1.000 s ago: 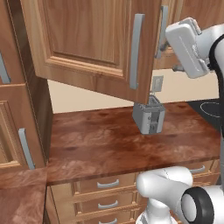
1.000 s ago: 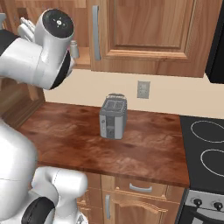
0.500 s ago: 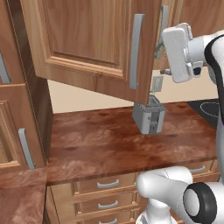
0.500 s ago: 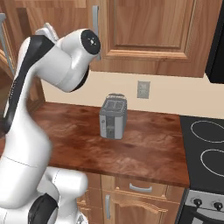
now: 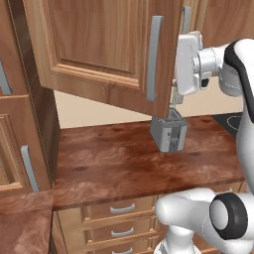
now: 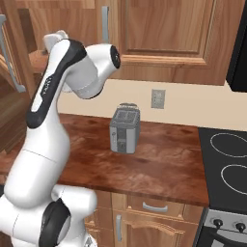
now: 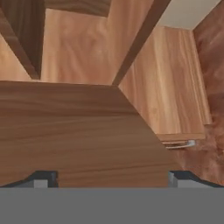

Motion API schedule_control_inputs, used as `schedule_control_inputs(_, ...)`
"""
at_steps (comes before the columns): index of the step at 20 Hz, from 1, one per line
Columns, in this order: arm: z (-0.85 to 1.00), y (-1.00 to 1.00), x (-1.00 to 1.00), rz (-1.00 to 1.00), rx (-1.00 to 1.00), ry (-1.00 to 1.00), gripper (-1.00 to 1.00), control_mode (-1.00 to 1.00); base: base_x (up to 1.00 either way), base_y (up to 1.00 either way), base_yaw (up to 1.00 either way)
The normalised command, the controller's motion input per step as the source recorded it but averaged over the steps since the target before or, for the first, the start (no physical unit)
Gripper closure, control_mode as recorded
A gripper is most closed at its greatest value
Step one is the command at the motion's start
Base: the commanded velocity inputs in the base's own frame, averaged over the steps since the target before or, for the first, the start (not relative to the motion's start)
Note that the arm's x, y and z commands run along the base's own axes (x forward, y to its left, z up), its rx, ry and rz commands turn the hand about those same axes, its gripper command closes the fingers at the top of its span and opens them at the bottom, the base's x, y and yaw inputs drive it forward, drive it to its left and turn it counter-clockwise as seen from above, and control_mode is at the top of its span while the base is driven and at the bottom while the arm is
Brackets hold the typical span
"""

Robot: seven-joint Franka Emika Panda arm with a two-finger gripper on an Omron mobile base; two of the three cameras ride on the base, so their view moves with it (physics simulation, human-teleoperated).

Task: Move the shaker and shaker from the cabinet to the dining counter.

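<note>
The cabinet [image 5: 99, 44] is of warm brown wood, and its door with a long grey bar handle [image 5: 155, 57] stands swung open toward me. My white hand [image 5: 188, 62] sits just behind that door's edge, at cabinet height. In the hand view my gripper [image 7: 111, 180] is open, its two dark fingertips [image 7: 43, 178] wide apart with nothing between them, facing the inner side of the open cabinet door. In the right base view the arm [image 6: 89, 65] bends up and left into the cabinet opening [image 6: 38, 60]. The shakers are hidden. The dining counter is out of view.
A grey toaster [image 5: 168, 133] stands on the reddish-brown worktop [image 5: 114, 163] under the cabinet, below my hand. Drawer units with small curved handles [image 5: 122, 209] lie under the worktop. A black stove [image 6: 226, 164] is at the right, and a wall outlet [image 6: 157, 98] is behind the toaster.
My arm has swung left toward the cabinet, bringing the hand close to the edge of the open door. The gripper has stayed open and the toaster has not moved.
</note>
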Motion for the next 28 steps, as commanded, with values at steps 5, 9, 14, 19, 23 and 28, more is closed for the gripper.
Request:
schedule_control_inputs(5, -0.01, 0.43, -0.02, 0.27, 0.12, 0.01, -1.00, -1.00, 0.00, 0.00, 0.00)
schedule_control_inputs(9, 0.00, 0.48, -0.26, 0.31, 0.10, 0.01, -1.00, -1.00, 0.00, 0.00, 0.00)
schedule_control_inputs(14, 0.00, 0.48, -0.47, 0.32, 0.04, 0.01, -1.00, -1.00, 0.00, 0.00, 0.00)
schedule_control_inputs(19, 0.00, 0.57, -0.55, 0.23, 0.00, 0.00, -1.00, -1.00, 0.00, 0.00, 0.00)
schedule_control_inputs(23, 0.00, 0.62, -0.53, 0.13, 0.00, -0.02, -1.00, -1.00, 0.00, 0.00, 0.00)
schedule_control_inputs(28, -0.06, 0.66, -0.40, 0.00, 0.00, -0.17, -1.00, -1.00, 0.00, 0.00, 0.00)
